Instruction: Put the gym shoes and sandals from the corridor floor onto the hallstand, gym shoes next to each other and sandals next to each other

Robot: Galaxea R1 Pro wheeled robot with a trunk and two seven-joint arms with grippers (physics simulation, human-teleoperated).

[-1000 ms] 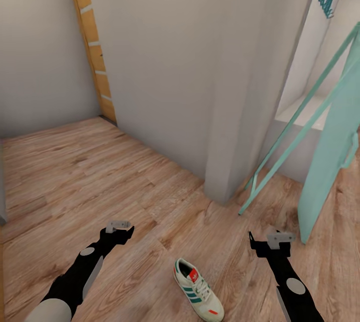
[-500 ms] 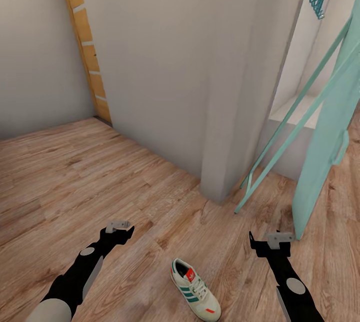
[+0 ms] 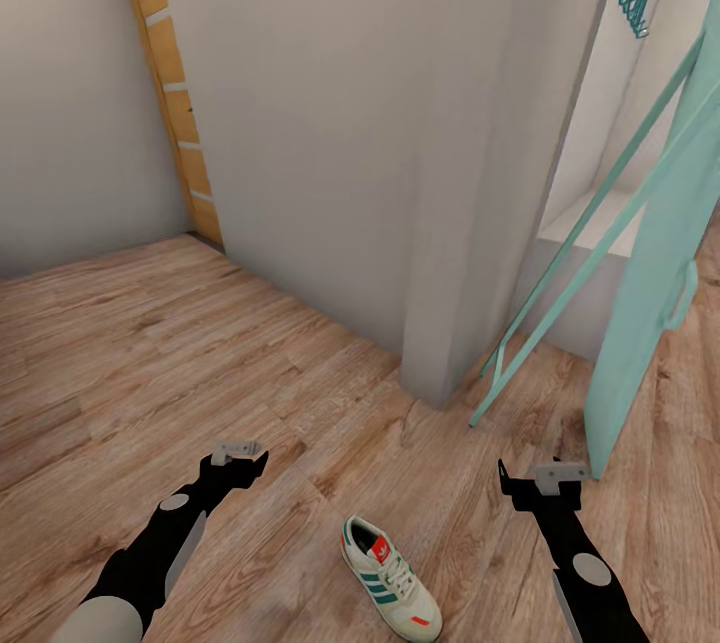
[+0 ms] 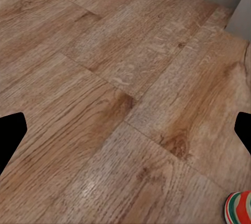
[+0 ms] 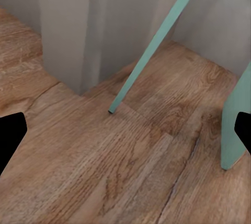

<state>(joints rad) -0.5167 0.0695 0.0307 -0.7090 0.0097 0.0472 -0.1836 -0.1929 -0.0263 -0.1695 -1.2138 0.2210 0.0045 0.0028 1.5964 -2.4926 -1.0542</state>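
Note:
One gym shoe (image 3: pixel 391 579), white with green stripes and a red-orange tongue tab, lies on the wood-plank corridor floor (image 3: pixel 150 343) between my arms, toe toward me. Its heel edge (image 4: pixel 239 208) appears in the left wrist view. My left gripper (image 3: pixel 245 456) hovers open to the shoe's left, a little beyond it, holding nothing. To the shoe's right, my right gripper (image 3: pixel 540 481) is also open and empty; its fingertips (image 5: pixel 10 135) stand far apart. The other gym shoe, the sandals and the hallstand are out of view.
A grey wall corner (image 3: pixel 440 363) juts out ahead of the shoe. A teal frame with slanted legs (image 3: pixel 560 293) and a teal panel (image 3: pixel 650 303) stands right of it, close to my right gripper. A wooden door frame (image 3: pixel 175 103) is at the far left.
The whole head view shifted a little between one second and half a second ago, so the camera moved. Since then nothing has changed; both arms hold their pose.

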